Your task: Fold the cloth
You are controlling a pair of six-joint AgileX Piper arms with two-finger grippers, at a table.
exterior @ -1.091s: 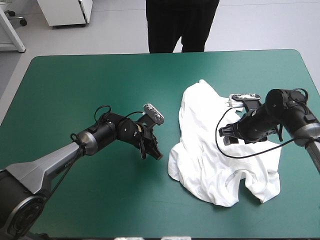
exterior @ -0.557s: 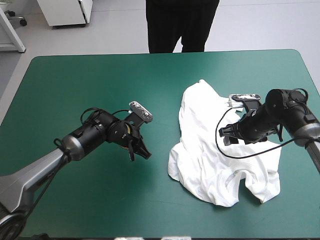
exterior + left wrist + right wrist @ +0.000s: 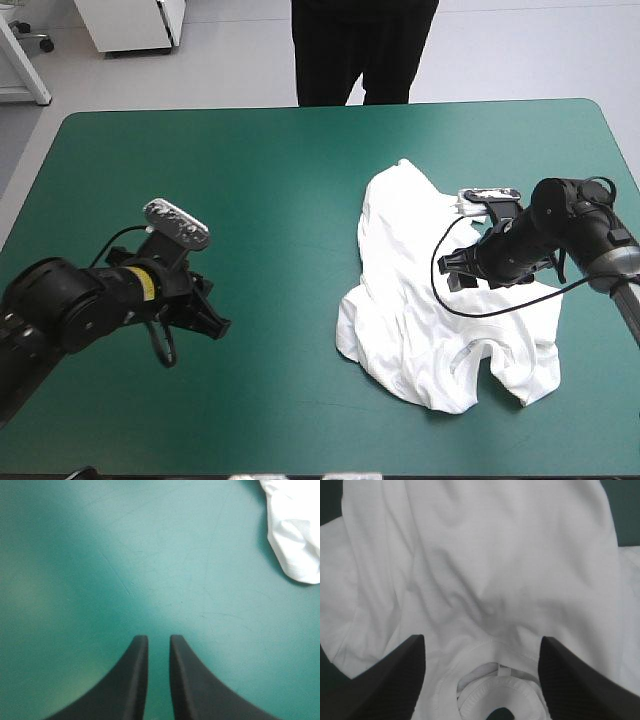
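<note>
**Q:** Position of the white short-sleeved fabric T-shirt (image 3: 420,340)?

**A:** On the right half of the oblong table (image 3: 250,170) with the teal-green cover. Loosely spread and rumpled, with a narrow lobe toward the far edge and the broad mass toward the near right corner. Lying on the cover, not lifted.

**Q:** State of the right gripper (image 3: 455,275), with its two broad black fin-shaped fingers?

**A:** Released. In the right wrist view, gripper (image 3: 481,645) spread wide, fingers (image 3: 395,680) standing far apart, nothing pinched. Poised over the middle of the garment, with the round ribbed neckline (image 3: 470,657) lying between the two fingers and a small label (image 3: 504,668) inside it. Contact with the fabric: cannot tell.

**Q:** And the left gripper (image 3: 215,323), likewise black and fin-fingered?

**A:** Drawn together, only a thin slit between the tips (image 3: 159,641). Empty, grasping nothing. Over bare cover in the near left part of the table, well apart from the T-shirt. In the left wrist view, a rounded white edge of the T-shirt (image 3: 295,535) ahead of the gripper and off to one side.
</note>
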